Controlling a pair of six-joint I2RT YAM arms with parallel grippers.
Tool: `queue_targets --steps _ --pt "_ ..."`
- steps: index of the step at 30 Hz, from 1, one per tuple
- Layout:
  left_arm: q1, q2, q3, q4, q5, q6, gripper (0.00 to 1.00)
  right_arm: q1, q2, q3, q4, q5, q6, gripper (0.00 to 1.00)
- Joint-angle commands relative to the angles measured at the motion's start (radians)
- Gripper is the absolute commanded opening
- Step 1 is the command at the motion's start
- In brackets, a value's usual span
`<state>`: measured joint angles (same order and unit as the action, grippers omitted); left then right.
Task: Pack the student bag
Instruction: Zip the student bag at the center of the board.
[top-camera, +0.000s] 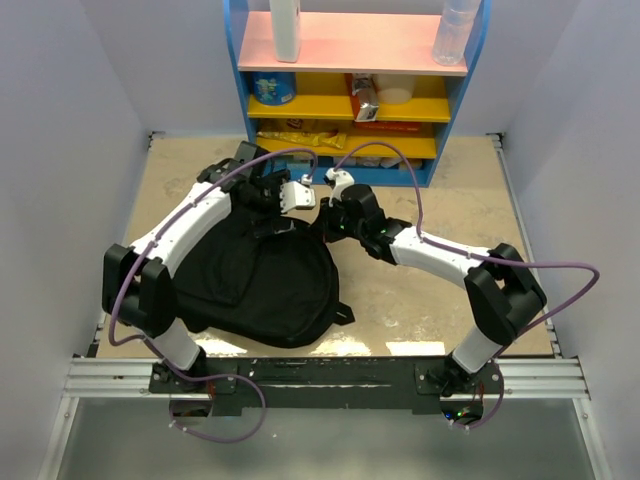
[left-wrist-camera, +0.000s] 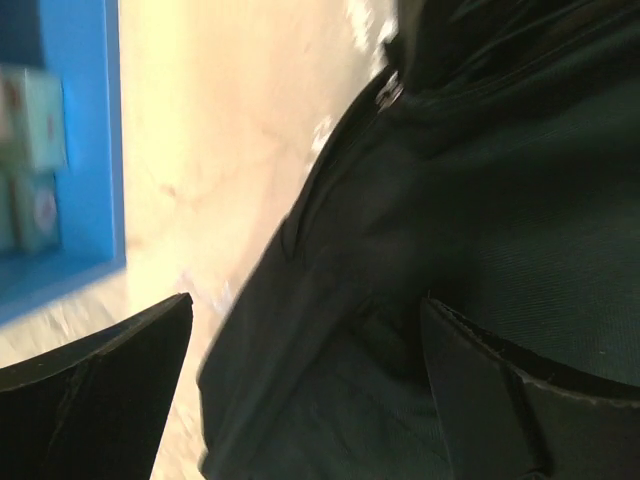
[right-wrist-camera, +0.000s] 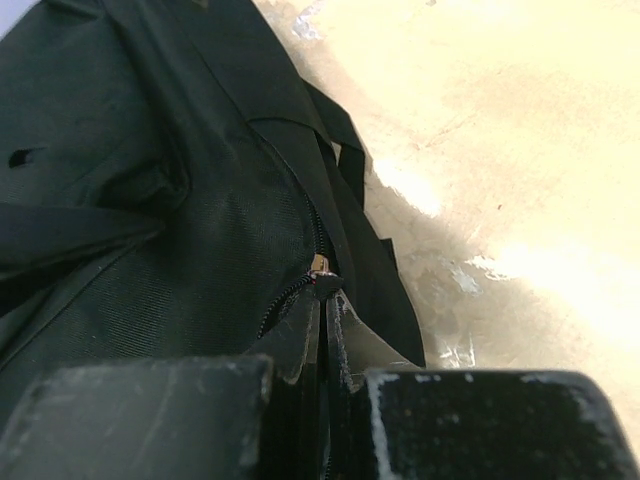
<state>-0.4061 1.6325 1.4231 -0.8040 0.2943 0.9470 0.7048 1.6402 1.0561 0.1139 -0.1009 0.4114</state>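
The student bag (top-camera: 262, 285), a large black fabric backpack, lies flat on the table's left half. My left gripper (top-camera: 290, 197) is open at the bag's top edge; in the left wrist view its fingers (left-wrist-camera: 520, 400) straddle a fold of the black fabric (left-wrist-camera: 440, 250), with a zip slider (left-wrist-camera: 388, 92) above. My right gripper (top-camera: 333, 215) is at the bag's top right corner. In the right wrist view it (right-wrist-camera: 325, 300) is shut on the zipper pull (right-wrist-camera: 322, 272) of the bag (right-wrist-camera: 150, 230).
A blue shelf unit (top-camera: 350, 75) with pink and yellow shelves holding bottles, jars and packets stands at the back. White walls close both sides. An aluminium rail (top-camera: 320, 375) runs along the near edge. The beige tabletop (top-camera: 450, 200) lies right of the bag.
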Motion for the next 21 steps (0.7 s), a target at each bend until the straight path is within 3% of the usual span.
queue_targets --steps 1,5,15,21 --pt "0.027 -0.017 0.093 -0.034 0.235 0.168 1.00 -0.007 -0.059 0.054 0.017 0.003 -0.040 0.00" --pt "0.069 0.001 0.089 -0.006 0.391 0.262 1.00 -0.007 -0.068 0.068 -0.006 0.009 -0.049 0.00" --pt "0.072 0.196 0.235 -0.181 0.506 0.400 0.98 -0.007 -0.080 0.068 0.004 0.001 -0.028 0.00" --pt "0.058 0.288 0.319 -0.334 0.514 0.519 0.81 -0.005 -0.083 0.067 0.003 0.006 -0.026 0.00"
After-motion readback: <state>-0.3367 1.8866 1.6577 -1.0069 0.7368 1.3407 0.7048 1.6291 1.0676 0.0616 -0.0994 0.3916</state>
